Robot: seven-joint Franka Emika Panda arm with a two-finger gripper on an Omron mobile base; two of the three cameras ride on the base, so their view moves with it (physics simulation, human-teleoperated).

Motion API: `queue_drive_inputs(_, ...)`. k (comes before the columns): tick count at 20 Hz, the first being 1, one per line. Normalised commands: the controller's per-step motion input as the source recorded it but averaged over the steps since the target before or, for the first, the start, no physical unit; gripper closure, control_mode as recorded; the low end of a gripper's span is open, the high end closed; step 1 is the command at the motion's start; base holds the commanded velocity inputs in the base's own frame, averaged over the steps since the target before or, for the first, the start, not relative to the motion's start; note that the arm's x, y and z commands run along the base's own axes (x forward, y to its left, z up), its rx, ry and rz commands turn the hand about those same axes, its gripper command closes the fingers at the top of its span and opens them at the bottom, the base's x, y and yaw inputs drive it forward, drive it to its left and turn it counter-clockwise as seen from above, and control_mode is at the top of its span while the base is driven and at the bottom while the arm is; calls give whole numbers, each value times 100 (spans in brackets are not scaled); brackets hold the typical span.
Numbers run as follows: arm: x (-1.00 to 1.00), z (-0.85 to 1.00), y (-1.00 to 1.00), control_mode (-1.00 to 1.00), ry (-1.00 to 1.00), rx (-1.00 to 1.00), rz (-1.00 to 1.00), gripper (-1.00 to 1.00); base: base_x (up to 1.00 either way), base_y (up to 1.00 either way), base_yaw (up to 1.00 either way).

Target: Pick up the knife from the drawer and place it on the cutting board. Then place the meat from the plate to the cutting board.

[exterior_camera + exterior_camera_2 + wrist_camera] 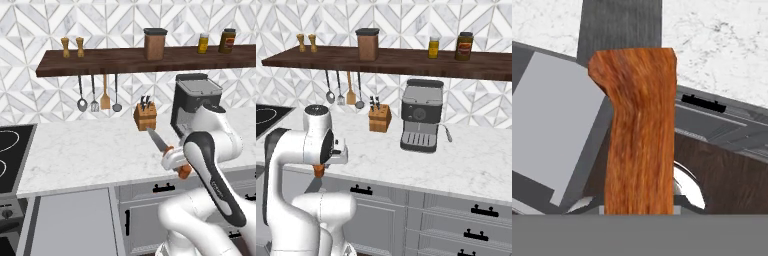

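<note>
Above the front edge of the marble desk (pixel 90 150), the knife (pixel 159 140) is hanging in the air, carried by the arm's fingers (pixel 172 161), which are clenching on its orange-brown handle. Left base view: the silvery-grey blade is pointing up and to the left, toward the wooden knife block (pixel 145 116), while the butt of the handle is sticking out below the white hand, near the desk's front edge. Right base view: the orange-brown handle end (pixel 318 171) is poking out under the hand, in front of the grey cabinet fronts; the blade itself is hidden behind the arm's body there. Hand view: the wood-grain handle (pixel 639 130) is running up the middle, widening toward its top, with the dark grey blade continuing above it against the marble; the fingertips are not showing clearly at the bottom, so the grip is being read from the base view. Behind the handle, grey cabinet panels and a drawer front with a small black handle (pixel 703 103) are lying below the desk edge; whether this front is the task's drawer cannot be told. Farther back on the desk, the coffee machine (pixel 421 121) is standing to the right of the knife block, well apart from the knife. A shelf (pixel 386 59) with jars and shakers is running along the tiled wall, with utensils hanging beneath it.
</note>
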Motion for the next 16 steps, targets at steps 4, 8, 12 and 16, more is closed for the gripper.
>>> queue_drive_inputs(4, -31, 17, -11, -100, 4, -18, 0, 100, 0, 0, 0)
queue_drive_inputs(8, -49, 22, 0, -100, 0, -16, -7, 100, 0, 0, 0)
queue_drive_inputs(12, -9, 0, 0, -100, 0, 0, -3, 100, 0, 0, 0)
queue_drive_inputs(16, 0, 0, 0, -100, 0, 0, 0, 100, 0, 0, 0)
